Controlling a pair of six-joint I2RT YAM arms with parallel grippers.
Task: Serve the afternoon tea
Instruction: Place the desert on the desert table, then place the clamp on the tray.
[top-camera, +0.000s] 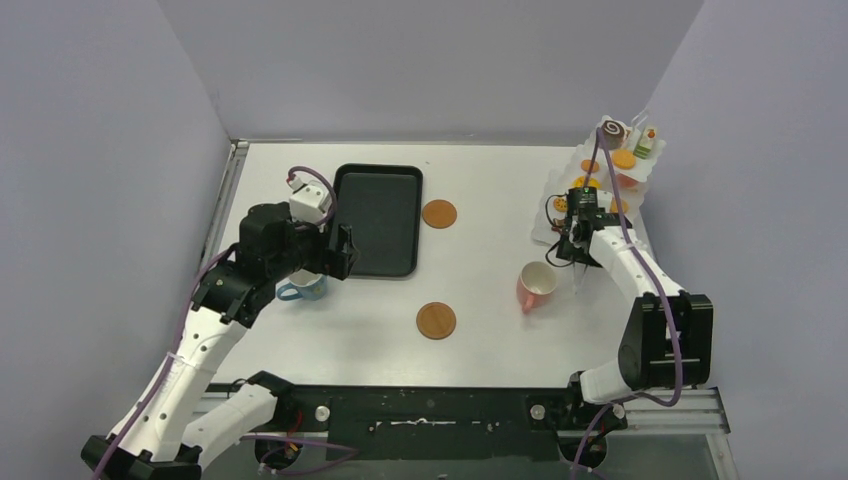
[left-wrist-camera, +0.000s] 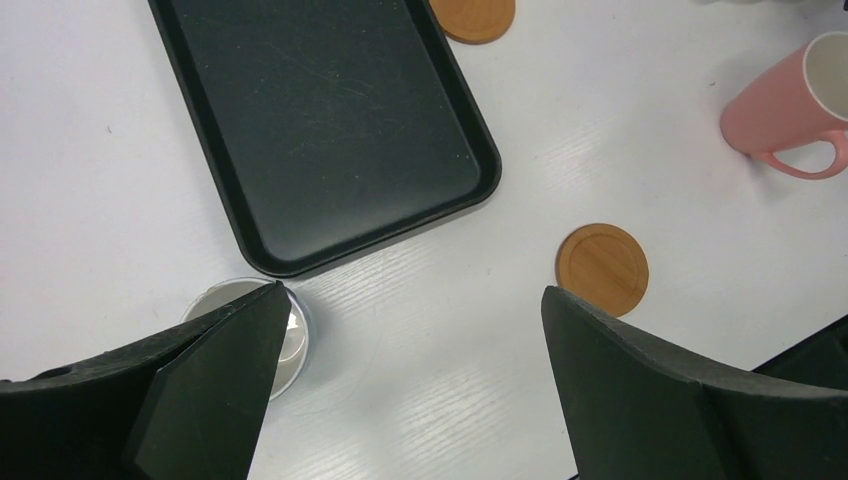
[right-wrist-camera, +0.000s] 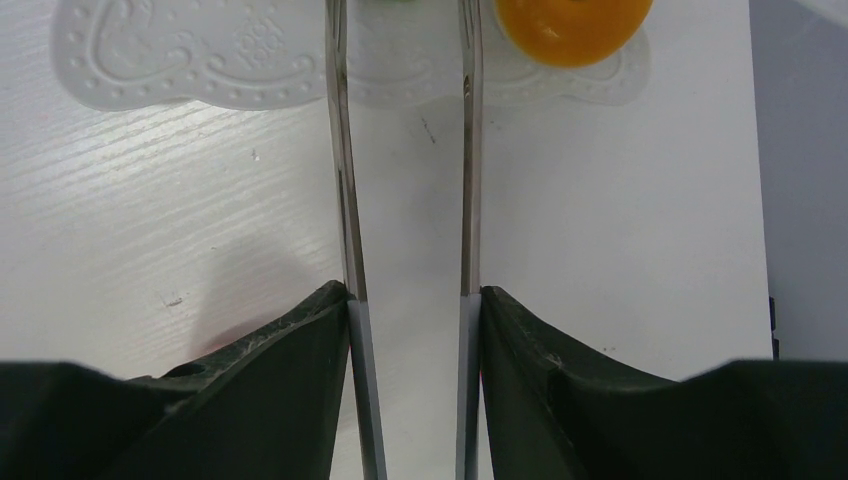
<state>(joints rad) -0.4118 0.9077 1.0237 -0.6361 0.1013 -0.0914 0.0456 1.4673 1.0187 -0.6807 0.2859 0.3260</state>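
The blue cup (top-camera: 303, 287) stands on the table just left of the black tray's near corner. My left gripper (top-camera: 338, 252) hovers over it, open and empty; in the left wrist view (left-wrist-camera: 410, 300) the cup (left-wrist-camera: 230, 293) is partly under the left finger. The pink cup (top-camera: 537, 284) stands upright, also in the left wrist view (left-wrist-camera: 785, 105). My right gripper (top-camera: 575, 250) is shut on the metal tongs (right-wrist-camera: 345, 200), whose arms point at the white doily plate (right-wrist-camera: 200, 50) with an orange tart (right-wrist-camera: 570, 25). The swirl roll (top-camera: 612, 130) and other pastries sit at the far right.
The black tray (top-camera: 377, 218) lies at the centre left, also in the left wrist view (left-wrist-camera: 320, 120). Two round wooden coasters lie on the table, one far (top-camera: 439, 213) and one near (top-camera: 436, 320). Walls close in on the left, back and right.
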